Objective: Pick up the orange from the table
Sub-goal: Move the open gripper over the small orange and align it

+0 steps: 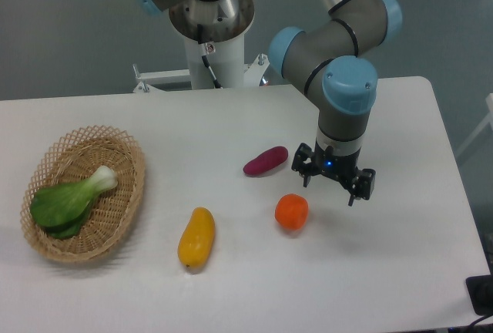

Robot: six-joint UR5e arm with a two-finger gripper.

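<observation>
While the broad white surface point(400, 271) lies open around it, I see my hand point(332, 185) spread and holding nothing, up and right of the small round bright orange fruit point(292, 212); I'd centre above it, then descend straight.
</observation>
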